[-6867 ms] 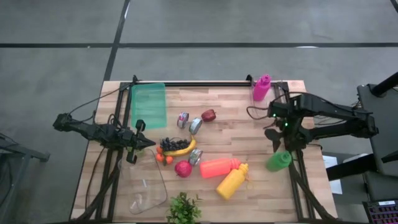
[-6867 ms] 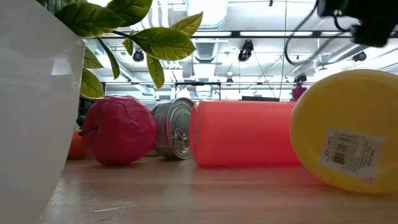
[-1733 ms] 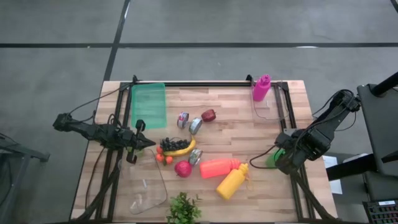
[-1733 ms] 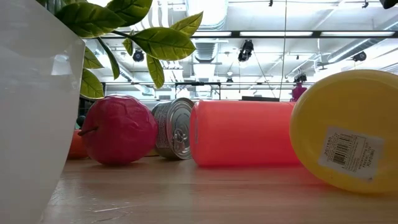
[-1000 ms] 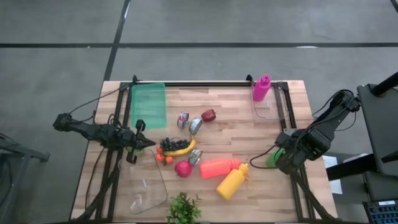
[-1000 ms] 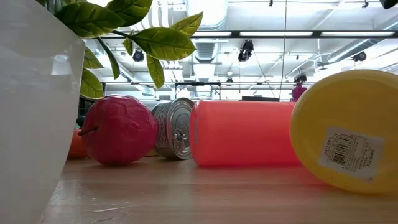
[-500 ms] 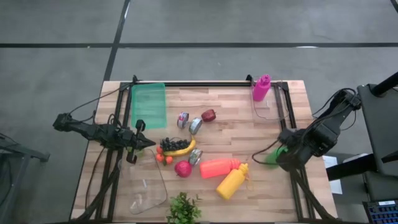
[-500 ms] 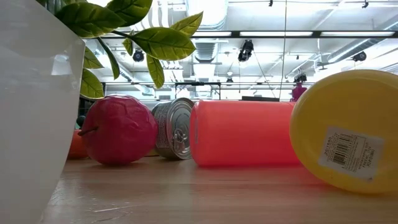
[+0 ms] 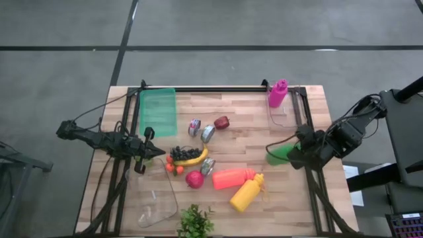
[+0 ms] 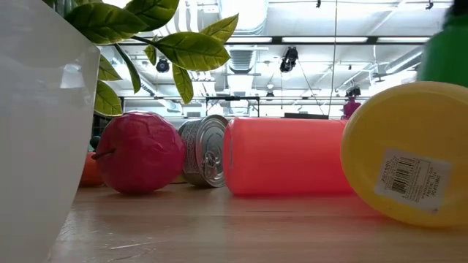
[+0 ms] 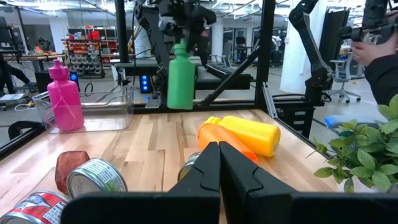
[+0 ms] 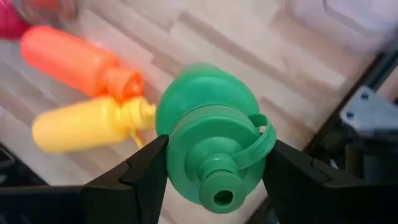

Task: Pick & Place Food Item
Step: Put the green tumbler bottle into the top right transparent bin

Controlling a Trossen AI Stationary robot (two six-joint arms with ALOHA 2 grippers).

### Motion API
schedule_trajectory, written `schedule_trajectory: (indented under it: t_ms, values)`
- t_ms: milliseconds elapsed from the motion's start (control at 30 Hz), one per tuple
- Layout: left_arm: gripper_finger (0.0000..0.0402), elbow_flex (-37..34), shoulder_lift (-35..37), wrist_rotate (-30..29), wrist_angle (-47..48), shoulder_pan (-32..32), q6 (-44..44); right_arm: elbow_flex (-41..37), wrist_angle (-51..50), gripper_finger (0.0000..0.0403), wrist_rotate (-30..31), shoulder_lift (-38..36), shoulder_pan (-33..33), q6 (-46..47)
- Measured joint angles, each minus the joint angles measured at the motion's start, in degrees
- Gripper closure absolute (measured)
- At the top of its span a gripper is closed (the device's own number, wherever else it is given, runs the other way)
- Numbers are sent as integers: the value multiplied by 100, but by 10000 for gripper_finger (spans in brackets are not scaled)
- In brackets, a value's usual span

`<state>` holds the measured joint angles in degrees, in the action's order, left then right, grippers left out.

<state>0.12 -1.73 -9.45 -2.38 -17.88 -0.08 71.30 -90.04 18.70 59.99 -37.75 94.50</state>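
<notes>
A green bottle (image 9: 278,155) with a screw cap hangs above the table's right part, and my right gripper (image 9: 295,153) is shut on it. In the left wrist view the green bottle (image 11: 181,74) hangs off the wood beyond the yellow bottle (image 11: 252,134). The low view shows only a green patch of the bottle (image 10: 446,51) at its upper right. My left gripper (image 9: 148,153) waits shut near the table's left edge, beside the grapes and banana (image 9: 188,155), touching nothing. My right gripper pinches the green bottle's cap collar (image 12: 186,146) between its two fingers (image 12: 146,171), one on each side. The fingers come from above, slanting steeply down. The bottle hangs below them nearly upright, lifted clear of the table.
An orange bottle (image 9: 232,177) and a yellow bottle (image 9: 246,193) lie near the middle front. Also there: a red fruit (image 9: 195,178), cans (image 9: 207,133), an apple (image 9: 221,122), a pink bottle (image 9: 278,92) at the far right, a green tray (image 9: 158,111), a potted plant (image 9: 195,221).
My right gripper has risen and gone toward the table's middle and far side, rolling its wrist. The green bottle has come up with it from the table's right edge and now hangs clear.
</notes>
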Motion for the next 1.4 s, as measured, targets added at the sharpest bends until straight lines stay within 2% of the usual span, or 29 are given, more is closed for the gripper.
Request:
schedule_trajectory:
  t_ms: [433, 833, 967, 1167, 1400]
  values:
    - [402, -2, 1, 0, -1, 1, 0, 708, 2, 190, 2014, -168, 751, -831]
    - [402, -2, -1, 2, 1, -1, 0, 744, 4, 190, 5324, -448, 974, -1832]
    - [402, -1, 0, 2, 0, 0, 0, 742, 4, 190, 6133, -428, 1071, -2023]
    - [402, -2, 1, 2, 1, 1, 0, 733, 4, 190, 6730, -446, 1594, -2313]
    - [402, -1, 1, 1, 1, 0, 0, 716, 4, 190, 6838, -459, 2737, -2614]
